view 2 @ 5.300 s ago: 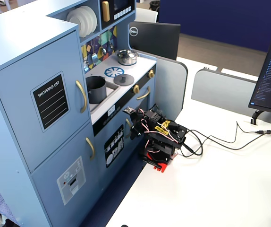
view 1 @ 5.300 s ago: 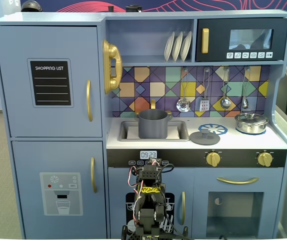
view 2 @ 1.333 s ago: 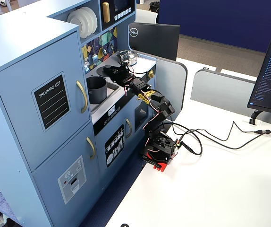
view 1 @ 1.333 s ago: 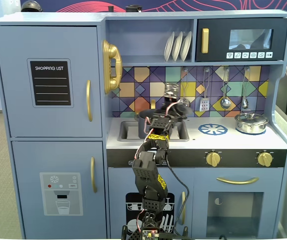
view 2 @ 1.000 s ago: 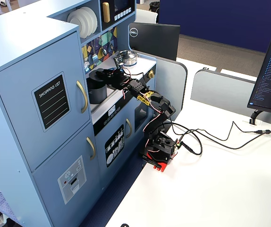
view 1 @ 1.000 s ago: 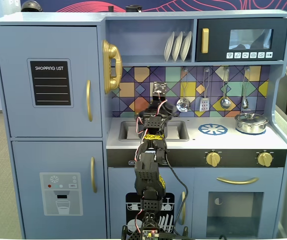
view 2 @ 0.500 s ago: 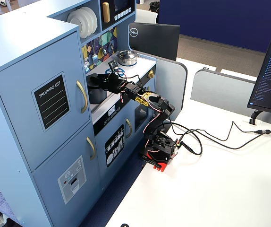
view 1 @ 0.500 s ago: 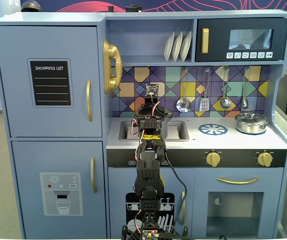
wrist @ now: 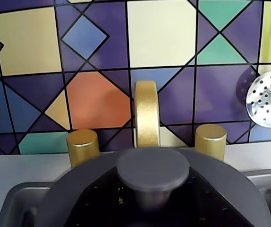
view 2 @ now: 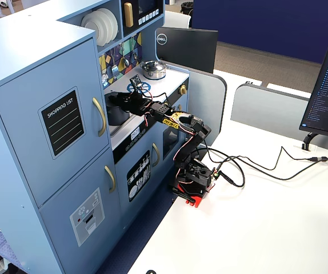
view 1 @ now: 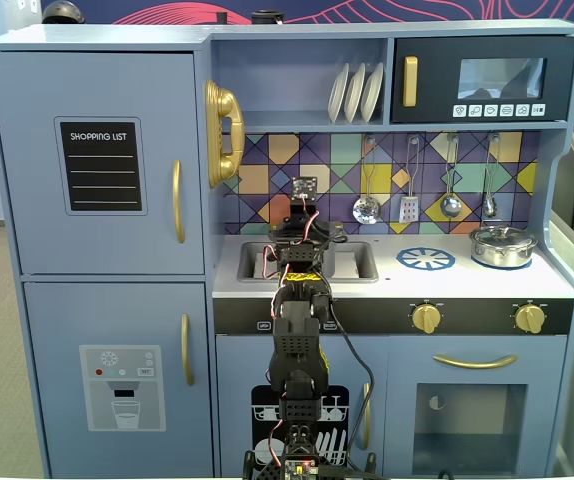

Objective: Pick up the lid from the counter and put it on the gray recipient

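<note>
The dark gray lid [wrist: 79,189] fills the bottom of the wrist view, its round knob [wrist: 153,168] in the middle. My gripper [wrist: 153,201] shows as black jaws on both sides of the knob's stem, shut on it. In a fixed view the gripper [view 2: 122,98] holds the lid over the gray recipient [view 2: 117,116], which stands in the sink. I cannot tell whether the lid rests on the rim. In the front fixed view the arm and gripper [view 1: 302,235] hide the pot and the lid.
The gold faucet [wrist: 147,113] and two gold taps [wrist: 82,146] stand right behind the lid, against the tiled backsplash. The sink [wrist: 17,203] lies below. A skimmer [wrist: 267,99] hangs at right. The shiny silver pot [view 1: 503,245] sits on the right burner, beside the blue burner print [view 1: 426,259].
</note>
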`<control>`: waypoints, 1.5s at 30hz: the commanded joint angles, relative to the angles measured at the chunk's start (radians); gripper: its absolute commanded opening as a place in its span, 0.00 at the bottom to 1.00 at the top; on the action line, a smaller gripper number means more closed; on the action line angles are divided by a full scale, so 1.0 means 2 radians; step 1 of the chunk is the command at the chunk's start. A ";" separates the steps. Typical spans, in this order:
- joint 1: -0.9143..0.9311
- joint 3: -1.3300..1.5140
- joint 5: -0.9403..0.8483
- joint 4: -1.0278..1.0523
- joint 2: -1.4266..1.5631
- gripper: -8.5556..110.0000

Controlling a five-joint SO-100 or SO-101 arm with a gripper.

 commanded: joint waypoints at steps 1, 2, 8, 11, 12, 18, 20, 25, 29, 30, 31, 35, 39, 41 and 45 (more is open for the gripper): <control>0.000 -0.002 -0.007 -0.022 0.002 0.07; 0.000 0.001 -0.009 -0.024 0.002 0.07; 0.002 0.013 -0.008 -0.028 0.018 0.17; 0.005 0.002 -0.018 -0.002 0.035 0.22; 0.005 -0.004 -0.018 0.008 0.045 0.22; -0.007 -0.079 -0.006 0.253 0.159 0.20; -0.006 -0.123 0.009 0.387 0.199 0.19; -0.011 -0.142 0.003 0.600 0.265 0.12; -0.031 -0.035 -0.009 0.611 0.308 0.07; -0.034 0.000 -0.002 0.602 0.314 0.07; -0.038 0.036 0.009 0.583 0.318 0.07; -0.045 0.214 0.058 0.456 0.344 0.07; -0.054 0.367 0.071 0.392 0.377 0.07; -0.054 0.414 0.063 0.413 0.398 0.07; -0.041 0.469 0.073 0.509 0.473 0.07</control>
